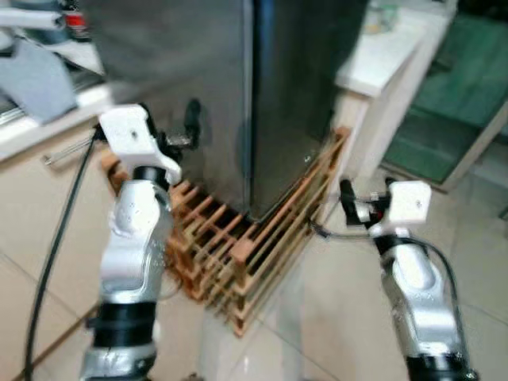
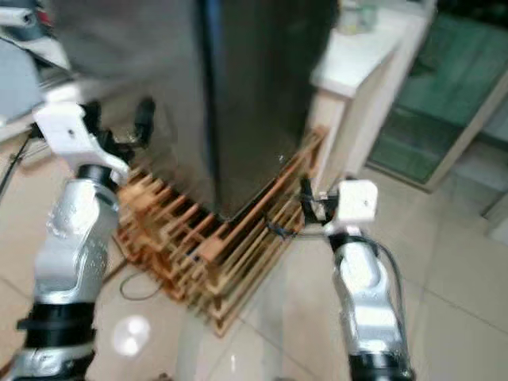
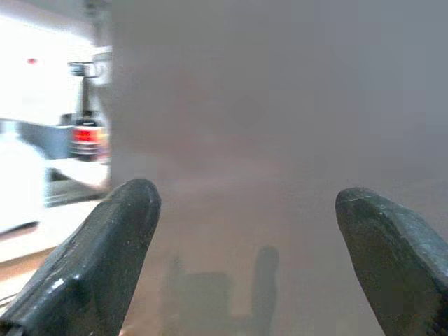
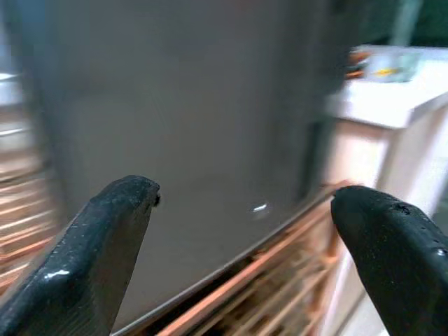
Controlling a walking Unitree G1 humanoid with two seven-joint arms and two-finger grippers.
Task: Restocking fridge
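A tall steel fridge (image 1: 238,87) stands shut on a wooden slatted pallet (image 1: 262,238), with one corner turned toward me. My left gripper (image 1: 189,127) is raised close to the fridge's left face, open with nothing between its fingers (image 3: 105,259). That face fills the left wrist view as a grey sheet (image 3: 280,140). My right gripper (image 1: 349,202) hangs open near the pallet's right edge, pointing at the fridge's right side (image 4: 189,126). Nothing is held.
A white counter (image 1: 389,55) stands right of the fridge, beside a green glass door (image 1: 444,111). A pale cabinet with a handle (image 1: 67,151) sits left. A black cable (image 1: 59,230) trails down the left. Tiled floor (image 1: 333,317) lies open in front.
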